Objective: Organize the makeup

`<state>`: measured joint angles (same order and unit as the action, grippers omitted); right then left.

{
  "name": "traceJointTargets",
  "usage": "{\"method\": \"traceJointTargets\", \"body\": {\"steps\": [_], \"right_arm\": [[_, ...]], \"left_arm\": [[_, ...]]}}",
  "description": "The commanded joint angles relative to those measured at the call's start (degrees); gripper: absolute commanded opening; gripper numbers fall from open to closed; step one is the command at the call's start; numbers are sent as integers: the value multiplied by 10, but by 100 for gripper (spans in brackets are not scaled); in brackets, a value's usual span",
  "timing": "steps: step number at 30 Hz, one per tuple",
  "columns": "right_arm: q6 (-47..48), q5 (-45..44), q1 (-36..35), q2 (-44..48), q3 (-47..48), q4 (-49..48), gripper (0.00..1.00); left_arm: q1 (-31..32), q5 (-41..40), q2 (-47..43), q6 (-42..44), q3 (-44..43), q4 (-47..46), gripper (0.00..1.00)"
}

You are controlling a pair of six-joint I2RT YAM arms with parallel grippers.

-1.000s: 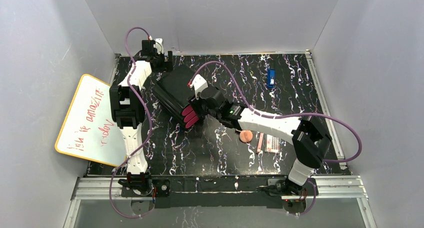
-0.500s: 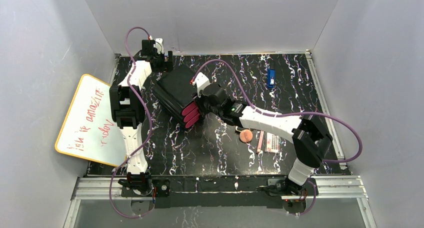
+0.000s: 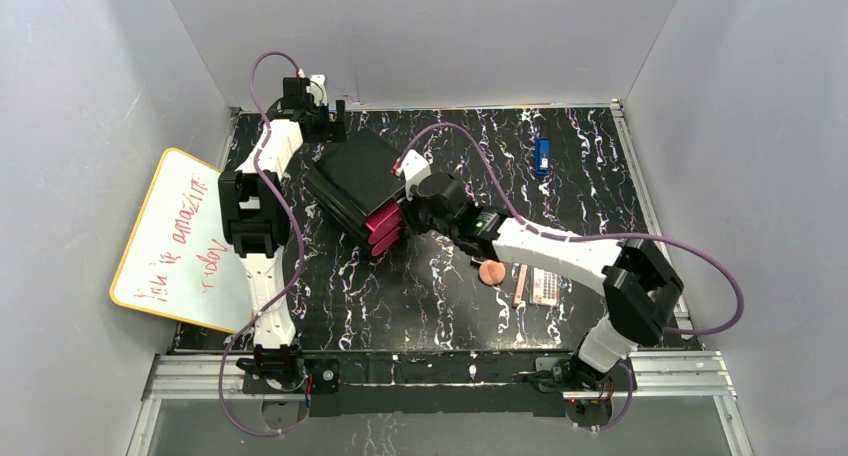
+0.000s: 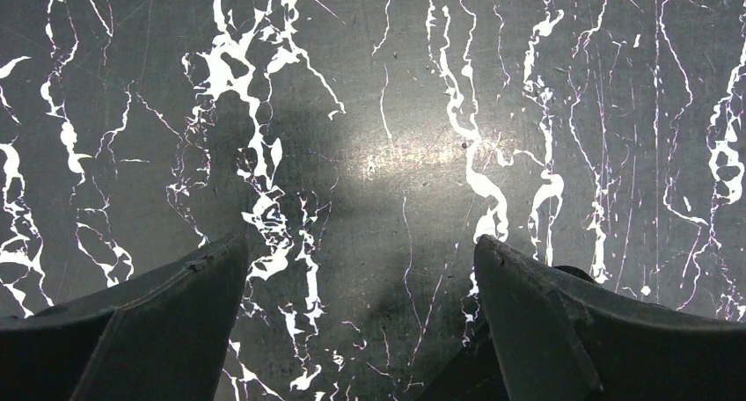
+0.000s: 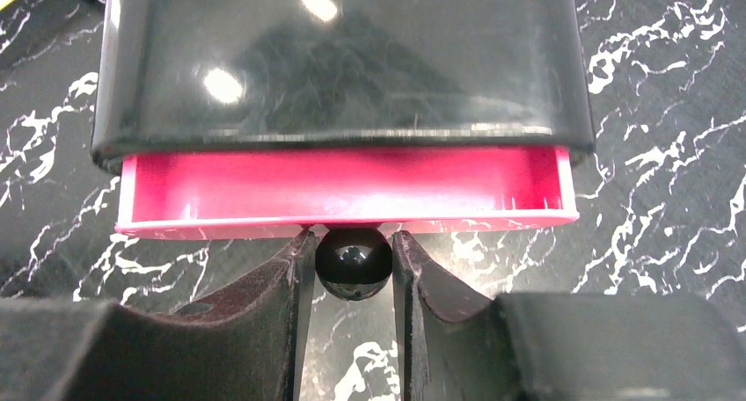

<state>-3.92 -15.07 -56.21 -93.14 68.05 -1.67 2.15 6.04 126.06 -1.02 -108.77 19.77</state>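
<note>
- Pink plastic is the story right now: the pink drawer (image 5: 343, 190) pokes a little way out from under the black box (image 5: 343, 58), and the strip we can see looks bare.
- Our right gripper (image 5: 352, 247) is clamped on the round black knob (image 5: 354, 265) at the drawer's front, a finger touching each side.
- Our left gripper (image 4: 361, 247) hangs spread wide over the marbled table (image 4: 396, 155), gripping nothing.
- None of the makeup is put away. In the overhead view it sits lower right of centre: peach disc (image 3: 491, 272), pink stick (image 3: 519, 284) and dotted palette (image 3: 545, 286) near one another on the table, well apart from the drawer. We can't make out a compact, maybe the arm hides it.
- We reckon this is the drawer-opening step. The next move calls for a straight pull along the drawer's run without dragging the box, then letting go and heading for the disc.
</note>
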Motion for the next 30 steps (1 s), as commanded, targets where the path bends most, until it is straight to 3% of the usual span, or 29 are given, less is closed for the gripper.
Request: {"method": "traceJointTargets", "body": {"steps": [1,14,18,20,21,22,26,30], "right_arm": [[-8,-26,8,59,-39,34,28],[-21,-40,9,159,-143,84,29],[-13,-26,9,159,-161,77,33],[-11,-18,11,151,-159,72,39],[-9,-16,11,146,-155,72,44],[-8,-14,11,139,-149,75,56],[-2,-20,12,137,-117,101,74],[-1,-48,11,180,-92,153,77]], "left_arm": [[-1,10,-14,8,-23,18,97],[-1,17,-5,8,-33,26,97],[0,18,-1,8,-36,28,97],[-1,20,1,8,-37,29,97],[-1,20,1,8,-38,29,97],[-1,20,2,8,-38,29,97],[-1,19,2,8,-38,33,97],[-1,21,2,8,-39,34,97]]}}
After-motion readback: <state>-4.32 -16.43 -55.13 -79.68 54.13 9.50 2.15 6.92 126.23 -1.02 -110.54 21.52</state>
